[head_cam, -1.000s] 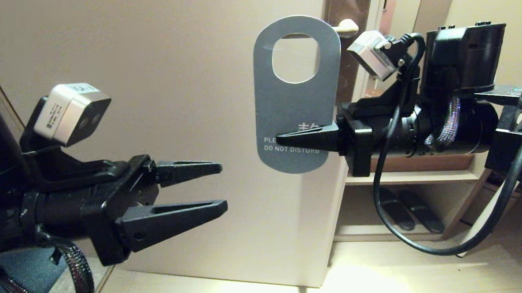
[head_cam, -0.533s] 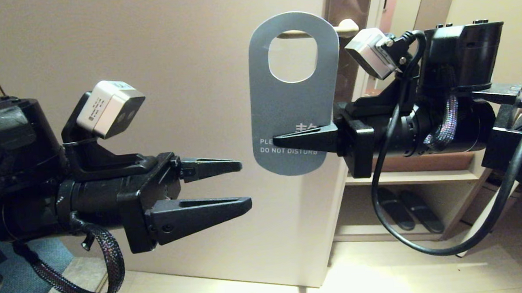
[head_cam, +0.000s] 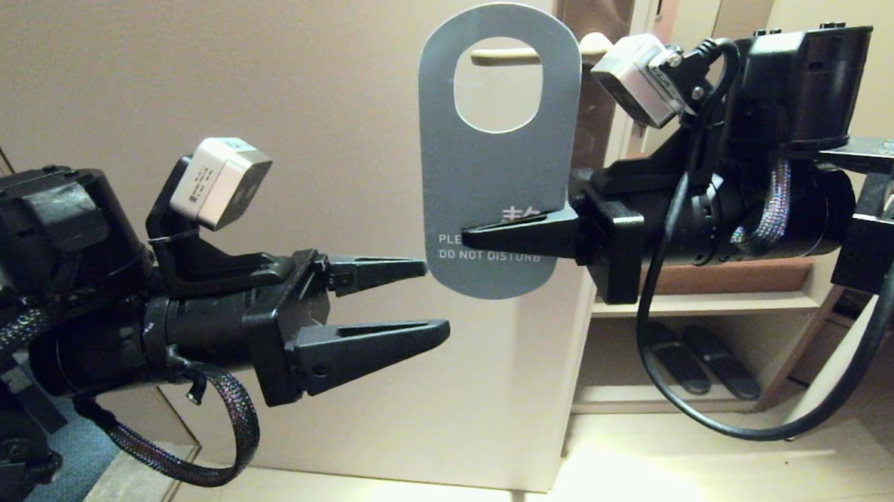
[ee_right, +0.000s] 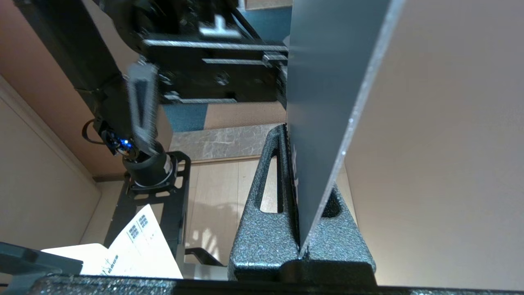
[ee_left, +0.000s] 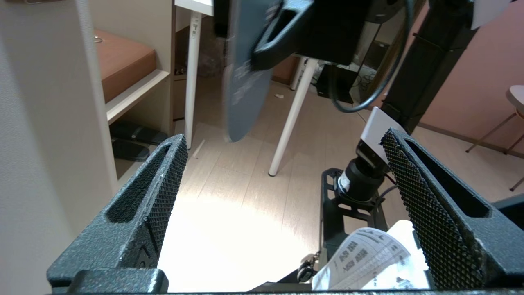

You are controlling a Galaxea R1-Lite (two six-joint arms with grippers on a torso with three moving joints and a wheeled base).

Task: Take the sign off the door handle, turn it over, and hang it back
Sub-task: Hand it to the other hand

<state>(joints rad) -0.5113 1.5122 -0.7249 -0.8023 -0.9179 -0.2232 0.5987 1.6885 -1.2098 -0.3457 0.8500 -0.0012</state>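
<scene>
Right gripper [head_cam: 484, 238] clamps the sign [head_cam: 493, 166], door handle [head_cam: 536, 52] at its twelve o'clock; left gripper [head_cam: 434, 300], jaws wide and empty, at its eight.

A pale door [head_cam: 259, 101] fills the left. Right of it, dark slippers [head_cam: 693, 357] lie under a low shelf [head_cam: 706, 304]. Pale wood floor [head_cam: 652, 461] lies nearest.

Pale wood floor [head_cam: 652, 461] under the door, bright patch of light on it. Open shelf unit [head_cam: 706, 304] right of the door; a pair of dark slippers [head_cam: 697, 361] lies side by side on its bottom board
</scene>
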